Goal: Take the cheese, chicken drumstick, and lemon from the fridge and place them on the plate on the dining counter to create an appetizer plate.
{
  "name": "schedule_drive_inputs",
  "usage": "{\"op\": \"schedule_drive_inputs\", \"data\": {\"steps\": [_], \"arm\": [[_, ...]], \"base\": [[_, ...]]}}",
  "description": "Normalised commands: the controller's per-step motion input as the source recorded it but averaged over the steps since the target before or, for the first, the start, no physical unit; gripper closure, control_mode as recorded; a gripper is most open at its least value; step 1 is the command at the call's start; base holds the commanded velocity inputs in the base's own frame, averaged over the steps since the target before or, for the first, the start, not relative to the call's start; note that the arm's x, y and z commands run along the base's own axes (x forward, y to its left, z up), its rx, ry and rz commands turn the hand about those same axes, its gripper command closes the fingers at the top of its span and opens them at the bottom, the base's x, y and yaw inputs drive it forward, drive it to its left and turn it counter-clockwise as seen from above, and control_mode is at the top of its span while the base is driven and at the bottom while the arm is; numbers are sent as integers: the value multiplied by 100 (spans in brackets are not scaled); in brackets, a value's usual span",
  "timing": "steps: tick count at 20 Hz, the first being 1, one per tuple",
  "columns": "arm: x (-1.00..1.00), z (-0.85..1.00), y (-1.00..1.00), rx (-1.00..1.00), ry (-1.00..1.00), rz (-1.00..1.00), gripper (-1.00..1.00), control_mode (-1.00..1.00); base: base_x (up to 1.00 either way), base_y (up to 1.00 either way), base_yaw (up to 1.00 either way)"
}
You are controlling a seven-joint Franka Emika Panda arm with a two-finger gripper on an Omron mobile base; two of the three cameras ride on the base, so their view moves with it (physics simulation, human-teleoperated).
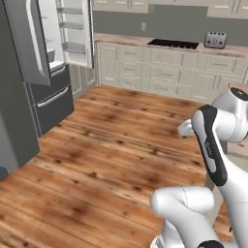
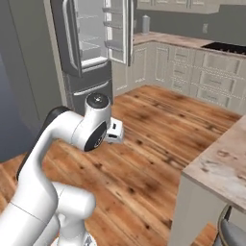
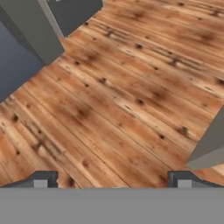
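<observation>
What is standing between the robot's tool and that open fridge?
Nothing visible: bare wooden floor stretches from the open, empty tool to the fridge, whose doors stand open.

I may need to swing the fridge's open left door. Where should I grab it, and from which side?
Grip the long curved bar handle about mid-length, where it seems to bow furthest off the grey door. Come in from the door's outer face, which is turned roughly toward the robot, with the fingers level and straddling the upright bar. The base probably needs to drive closer first.
</observation>
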Motion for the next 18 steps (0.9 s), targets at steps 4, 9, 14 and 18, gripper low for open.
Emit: {"op": "schedule_drive_inputs", "data": {"steps": [4, 9, 14, 18], "arm": [[0, 0, 0, 0, 0, 0, -100, 100], [0, 0, 0, 0, 0, 0, -100, 100], [0, 0, 0, 0, 0, 0, -100, 100], [0, 0, 0, 0, 0, 0, -100, 100]], "base": [[100, 0, 2], [100, 0, 0], [100, 17, 0], [100, 34, 0]]}}
